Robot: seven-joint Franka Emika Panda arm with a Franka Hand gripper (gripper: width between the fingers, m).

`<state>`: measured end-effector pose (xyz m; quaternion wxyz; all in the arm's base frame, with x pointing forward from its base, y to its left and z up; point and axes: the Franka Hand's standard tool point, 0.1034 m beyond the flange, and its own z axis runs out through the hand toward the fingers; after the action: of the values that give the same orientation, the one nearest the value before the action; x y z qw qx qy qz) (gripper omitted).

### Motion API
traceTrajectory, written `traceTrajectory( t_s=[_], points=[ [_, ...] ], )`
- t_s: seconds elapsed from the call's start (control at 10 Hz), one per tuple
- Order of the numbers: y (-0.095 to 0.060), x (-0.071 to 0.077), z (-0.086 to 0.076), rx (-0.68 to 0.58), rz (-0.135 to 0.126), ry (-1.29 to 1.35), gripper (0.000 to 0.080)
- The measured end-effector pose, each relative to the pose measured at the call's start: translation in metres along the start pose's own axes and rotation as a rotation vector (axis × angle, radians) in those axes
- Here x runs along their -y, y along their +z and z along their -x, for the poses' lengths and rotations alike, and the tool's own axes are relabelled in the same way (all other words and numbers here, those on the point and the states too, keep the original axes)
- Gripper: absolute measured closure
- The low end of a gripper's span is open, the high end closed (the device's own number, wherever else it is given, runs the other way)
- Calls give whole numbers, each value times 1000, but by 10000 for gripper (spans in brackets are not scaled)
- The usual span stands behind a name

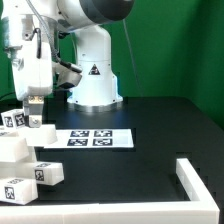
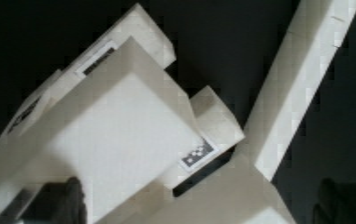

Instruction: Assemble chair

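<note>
Several chunky white chair pieces lie at the exterior view's left: tagged blocks (image 1: pixel 12 120) (image 1: pixel 42 131), a larger block (image 1: pixel 14 150) and a tagged piece (image 1: pixel 46 172). My gripper (image 1: pixel 33 102) hangs just above the blocks, pointing down. In the wrist view a broad flat white chair panel (image 2: pixel 122 125) with a small tag (image 2: pixel 198 155) fills the middle. A long white bar (image 2: pixel 299 70) runs beside it. My gripper (image 2: pixel 196 205) stands open, its dark fingers (image 2: pixel 54 200) wide apart on either side of the panel's corner, not closed on it.
The marker board (image 1: pixel 93 138) lies flat on the black table (image 1: pixel 130 175). A low white L-shaped corner rail (image 1: pixel 196 180) sits at the exterior view's lower right. The robot's white base (image 1: pixel 93 75) stands behind the marker board.
</note>
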<state>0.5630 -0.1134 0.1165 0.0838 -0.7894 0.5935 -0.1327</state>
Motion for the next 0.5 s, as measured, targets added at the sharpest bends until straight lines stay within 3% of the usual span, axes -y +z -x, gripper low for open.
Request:
traceTrajectory(
  t_s=[0.5],
  points=[
    [13,42,22,-26,-30,83,150]
  ],
)
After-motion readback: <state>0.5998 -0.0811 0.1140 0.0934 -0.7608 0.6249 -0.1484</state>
